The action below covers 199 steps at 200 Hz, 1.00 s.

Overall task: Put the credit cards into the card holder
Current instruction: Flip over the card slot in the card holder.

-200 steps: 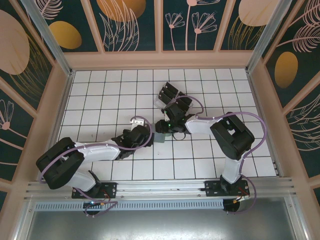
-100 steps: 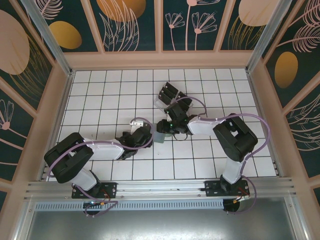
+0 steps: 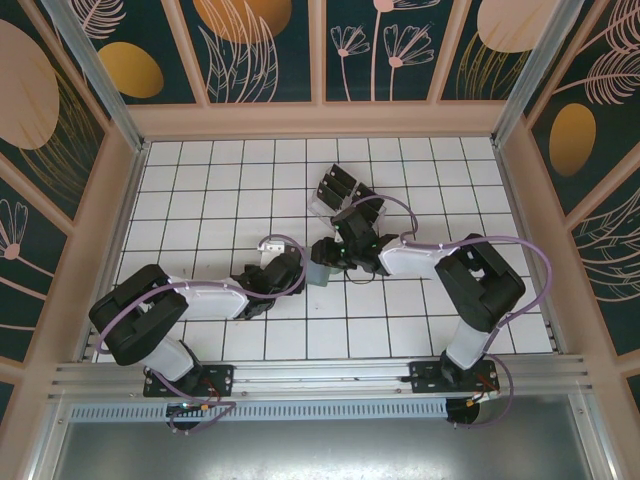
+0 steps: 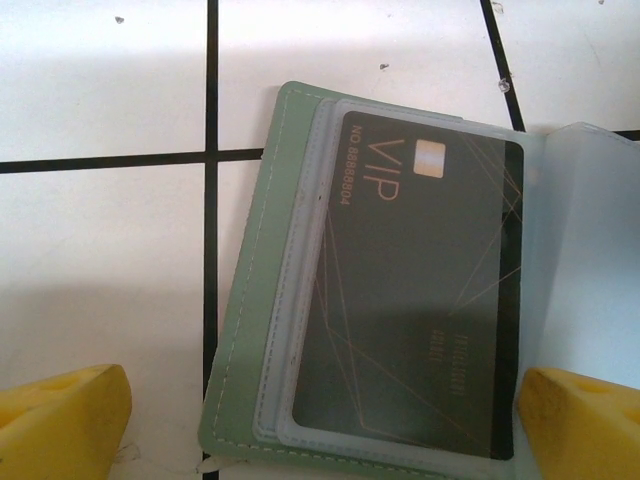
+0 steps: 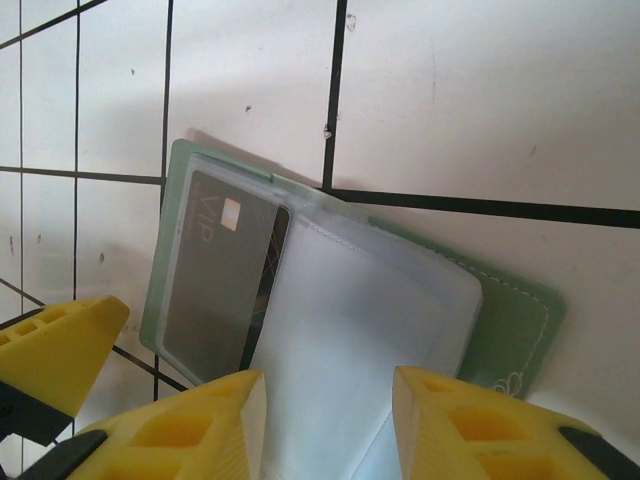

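The right arm point(image 3: 485, 285) has moved up — the left arm point(image 3: 140, 318) down.

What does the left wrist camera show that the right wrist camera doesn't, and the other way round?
Left wrist: the number printed beside VIP on the black credit card is readable, and the left gripper stands open wide, a yellow fingertip at each bottom corner.
Right wrist: the far green cover with its stitching, a clear sleeve lying across it, and the right gripper with its fingers apart over that sleeve.
Both: the open sage-green card holder on the white tiled table, with one card tucked into a clear pocket.
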Motion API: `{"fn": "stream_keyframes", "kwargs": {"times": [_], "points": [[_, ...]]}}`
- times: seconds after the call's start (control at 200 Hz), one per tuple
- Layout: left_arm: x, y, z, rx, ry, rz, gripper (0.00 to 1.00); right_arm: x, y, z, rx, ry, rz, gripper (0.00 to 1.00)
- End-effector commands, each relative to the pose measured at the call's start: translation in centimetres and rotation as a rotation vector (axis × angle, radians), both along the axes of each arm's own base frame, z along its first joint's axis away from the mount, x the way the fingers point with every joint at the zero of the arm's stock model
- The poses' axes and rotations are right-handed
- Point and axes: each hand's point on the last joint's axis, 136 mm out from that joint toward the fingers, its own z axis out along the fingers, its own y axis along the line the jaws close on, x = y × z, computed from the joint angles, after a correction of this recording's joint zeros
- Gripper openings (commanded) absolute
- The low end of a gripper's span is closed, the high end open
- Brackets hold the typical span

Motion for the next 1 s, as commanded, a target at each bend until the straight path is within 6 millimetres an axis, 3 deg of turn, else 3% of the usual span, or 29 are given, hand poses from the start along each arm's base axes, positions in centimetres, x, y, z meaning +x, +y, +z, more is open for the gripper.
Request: {"fn": "stream_keyframes", "kwargs": {"times": [0.0,0.525,0.726,0.991], "points": [[-0.3,0.5,-0.7,0.013,0.005,0.015,0.98,0.0,0.1,-0.7,0.002,0.006,-0.024,0.38],[-0.5,0.6,-1.0,0.013,0.012,0.012,0.98,-1.0,-0.7,-3.8,-0.027,0.075,-0.043,0.38],[-0.6,0.6,-1.1,0.01,0.015,0.012,0.98,-0.6,0.3,-3.6,0.024,0.087,-0.03,0.38],[-0.6,0.7,-0.7,0.003,0.006,0.01,0.99,0.2,1.5,-1.7,0.062,0.058,-0.013,0.38]]}}
